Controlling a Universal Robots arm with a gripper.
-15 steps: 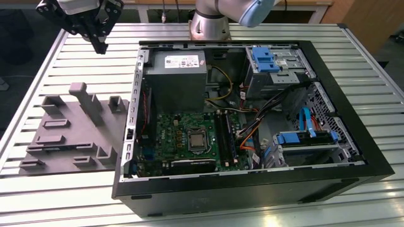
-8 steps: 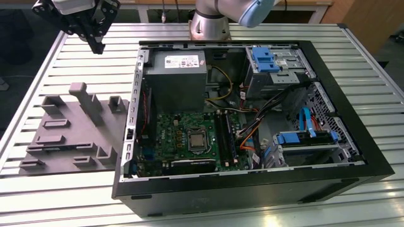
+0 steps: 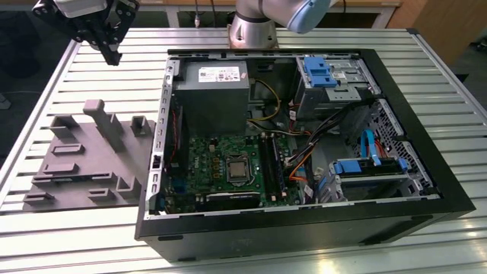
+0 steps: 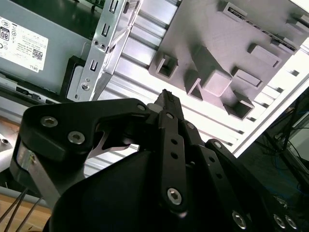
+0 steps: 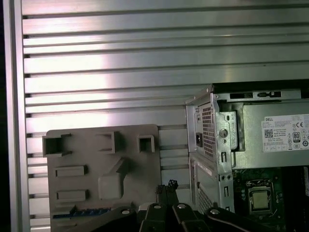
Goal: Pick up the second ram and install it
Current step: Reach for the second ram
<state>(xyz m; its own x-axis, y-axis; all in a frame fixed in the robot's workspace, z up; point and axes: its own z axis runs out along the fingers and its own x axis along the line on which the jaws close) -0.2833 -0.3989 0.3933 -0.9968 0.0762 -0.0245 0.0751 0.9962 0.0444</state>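
**Gripper closed and empty above the table, ram in the fixture**

One gripper (image 3: 114, 57) hangs above the far corner of one open computer case (image 3: 304, 228), off to the exterior view's left. Its fingers are drawn together at the tips with nothing between them.

One grey fixture block (image 3: 95, 165) lies just beside the case wall on the exterior view's left. In the first wrist view a thin dark-blue strip with a paler line lies in that block. It looks like the second ram (image 5: 79, 211), though I cannot be sure.

Inside the case I count:
- one grey power supply (image 3: 209, 97) at the far end
- one green motherboard (image 3: 205, 160)
- one processor (image 3: 237, 168) on the motherboard
- two blue drive caddies (image 3: 318, 71) (image 3: 354, 166) on the side of the case away from the block

Everything stands on one slatted aluminium table (image 3: 76, 240). The arm's base (image 3: 255, 25) rises just beyond the case's far wall, and wood-coloured furniture stands behind it.

Bare slats lie open between the block and the table's far edge, under the gripper. Only a narrow strip of slats separates the block from the case. The table's edge runs near the block on the side away from the case.
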